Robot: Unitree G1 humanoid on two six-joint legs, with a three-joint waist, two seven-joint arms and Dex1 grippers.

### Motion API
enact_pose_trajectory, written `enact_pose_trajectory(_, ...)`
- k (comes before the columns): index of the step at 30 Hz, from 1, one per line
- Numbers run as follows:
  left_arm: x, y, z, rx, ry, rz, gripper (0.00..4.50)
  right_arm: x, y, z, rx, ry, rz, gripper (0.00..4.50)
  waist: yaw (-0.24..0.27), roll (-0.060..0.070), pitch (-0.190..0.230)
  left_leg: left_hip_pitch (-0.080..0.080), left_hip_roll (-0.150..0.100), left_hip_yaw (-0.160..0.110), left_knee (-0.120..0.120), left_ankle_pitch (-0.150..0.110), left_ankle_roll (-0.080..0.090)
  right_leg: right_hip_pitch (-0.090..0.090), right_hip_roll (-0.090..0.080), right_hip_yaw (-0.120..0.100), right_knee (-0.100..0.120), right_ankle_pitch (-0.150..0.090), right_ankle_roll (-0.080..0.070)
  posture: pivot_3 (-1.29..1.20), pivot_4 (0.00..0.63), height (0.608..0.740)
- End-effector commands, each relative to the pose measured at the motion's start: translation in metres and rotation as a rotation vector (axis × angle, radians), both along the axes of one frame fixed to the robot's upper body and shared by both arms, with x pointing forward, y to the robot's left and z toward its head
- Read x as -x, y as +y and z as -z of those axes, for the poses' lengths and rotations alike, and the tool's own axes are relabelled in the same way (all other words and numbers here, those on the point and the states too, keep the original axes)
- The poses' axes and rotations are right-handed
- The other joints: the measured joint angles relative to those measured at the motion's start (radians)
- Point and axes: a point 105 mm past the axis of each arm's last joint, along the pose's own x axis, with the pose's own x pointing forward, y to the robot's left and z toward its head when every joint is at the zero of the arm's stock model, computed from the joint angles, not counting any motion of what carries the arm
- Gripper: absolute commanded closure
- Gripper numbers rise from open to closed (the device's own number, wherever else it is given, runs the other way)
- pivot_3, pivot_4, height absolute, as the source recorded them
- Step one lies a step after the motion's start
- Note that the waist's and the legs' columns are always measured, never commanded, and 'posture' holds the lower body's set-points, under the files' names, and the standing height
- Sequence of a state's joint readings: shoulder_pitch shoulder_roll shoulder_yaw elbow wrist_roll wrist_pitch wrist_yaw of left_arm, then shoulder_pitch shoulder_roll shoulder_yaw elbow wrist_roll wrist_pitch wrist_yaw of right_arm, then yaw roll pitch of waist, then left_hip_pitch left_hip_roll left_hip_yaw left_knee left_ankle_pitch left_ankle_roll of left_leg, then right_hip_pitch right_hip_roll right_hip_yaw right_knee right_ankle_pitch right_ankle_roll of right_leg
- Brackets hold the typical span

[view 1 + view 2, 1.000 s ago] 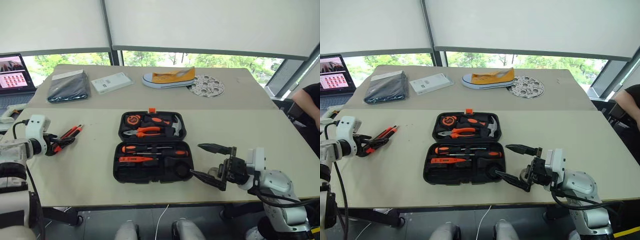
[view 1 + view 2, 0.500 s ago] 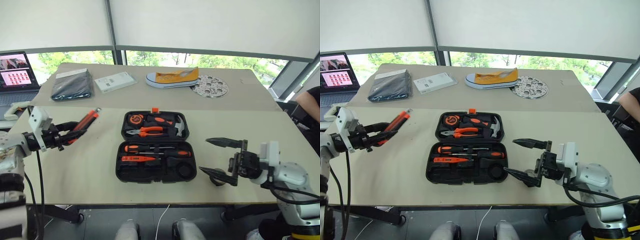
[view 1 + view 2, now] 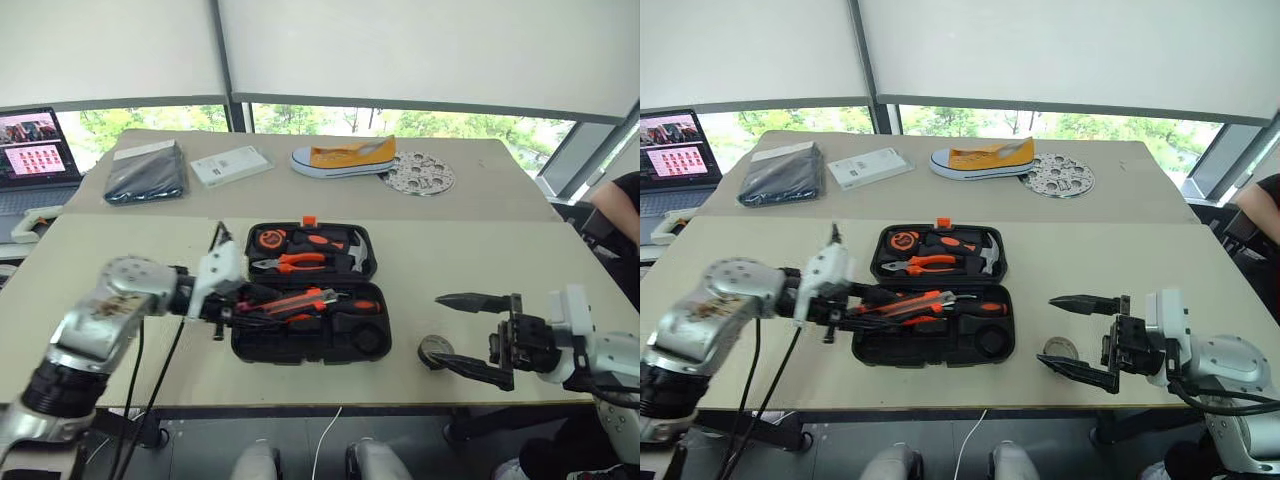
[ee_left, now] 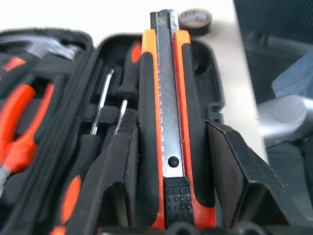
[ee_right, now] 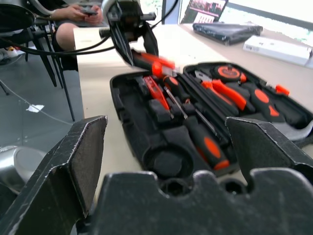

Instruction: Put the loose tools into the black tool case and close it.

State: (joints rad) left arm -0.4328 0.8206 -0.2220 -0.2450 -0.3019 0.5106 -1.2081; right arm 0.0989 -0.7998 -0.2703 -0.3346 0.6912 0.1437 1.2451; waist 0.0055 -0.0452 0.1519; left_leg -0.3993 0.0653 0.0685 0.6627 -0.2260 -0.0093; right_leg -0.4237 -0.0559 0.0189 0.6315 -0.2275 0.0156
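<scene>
Left end effector (image 3: 262,303) gripping utility knife (image 4: 166,117) over black tool case (image 3: 375,345), right end effector (image 3: 466,335) open beside tape roll (image 3: 435,351)

Left claw (image 3: 262,303) clamped; right claw (image 3: 468,334) apparently agape.

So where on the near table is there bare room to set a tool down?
Bare patches: the near table left of the black tool case, and the stretch right of it behind the right gripper. Crowded: the case's own slots, where the left gripper holds the utility knife, and the front corner by the tape roll.
</scene>
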Motion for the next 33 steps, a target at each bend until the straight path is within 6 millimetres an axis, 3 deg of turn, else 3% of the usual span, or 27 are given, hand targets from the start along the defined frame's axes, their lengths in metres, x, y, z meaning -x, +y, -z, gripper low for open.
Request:
enact_pose_trajectory(1,0.0,-0.006,0.003,-0.047,-0.054,0.024,2.86,0.002,-0.004,-0.009,0.037,-0.049,0.004,0.0,0.0,0.0,0.0,0.0,0.0,0.0,0.0,0.0,0.0,0.0,0.0,0.0,0.0,0.0,0.0,0.0,0.15,0.74)
enact_pose_trajectory(11,0.004,-0.022,0.017,-0.098,-0.095,0.113,2.86,0.003,-0.006,-0.007,0.039,-0.055,0.027,0.0,0.007,0.0,0.0,-0.001,0.0,0.0,0.0,0.0,0.0,0.0,0.0,0.0,-0.001,0.0,0.0,0.0,0.15,0.74)
enact_pose_trajectory(22,0.009,-0.019,0.029,-0.156,-0.048,0.115,2.86,-0.001,-0.002,-0.007,0.033,-0.062,0.033,0.0,0.006,0.001,0.0,0.0,0.0,0.0,0.0,0.0,0.0,0.001,0.0,0.0,0.0,0.0,0.0,0.0,0.15,0.74)
enact_pose_trajectory(23,0.01,-0.019,0.029,-0.151,-0.039,0.121,1.87,-0.002,-0.002,-0.007,0.032,-0.062,0.033,0.0,0.006,0.001,-0.001,0.0,0.0,0.0,0.0,0.0,0.0,0.001,0.0,0.0,0.0,0.0,0.0,0.0,0.15,0.74)
enact_pose_trajectory(28,0.002,-0.025,0.01,-0.033,-0.108,0.133,0.11,-0.004,-0.001,-0.007,0.029,-0.064,0.03,0.0,0.005,0.002,-0.001,0.0,0.0,0.0,0.0,0.0,0.0,0.001,0.0,0.0,-0.001,0.0,0.0,0.0,0.15,0.74)
enact_pose_trajectory(31,-0.003,-0.034,-0.02,0.203,-0.125,0.126,0.05,-0.005,-0.001,-0.008,0.026,-0.065,0.031,0.0,0.011,0.002,-0.001,-0.001,-0.001,0.0,0.001,0.0,0.0,0.001,-0.001,0.0,-0.001,0.0,0.0,0.0,0.15,0.74)
enact_pose_trajectory(33,-0.004,-0.031,-0.029,0.293,-0.119,0.135,0.05,-0.006,-0.002,-0.008,0.024,-0.064,0.034,0.0,0.01,0.002,-0.001,-0.003,-0.001,-0.001,0.003,0.0,0.0,0.0,-0.001,0.0,-0.001,0.001,0.0,0.0,0.15,0.74)
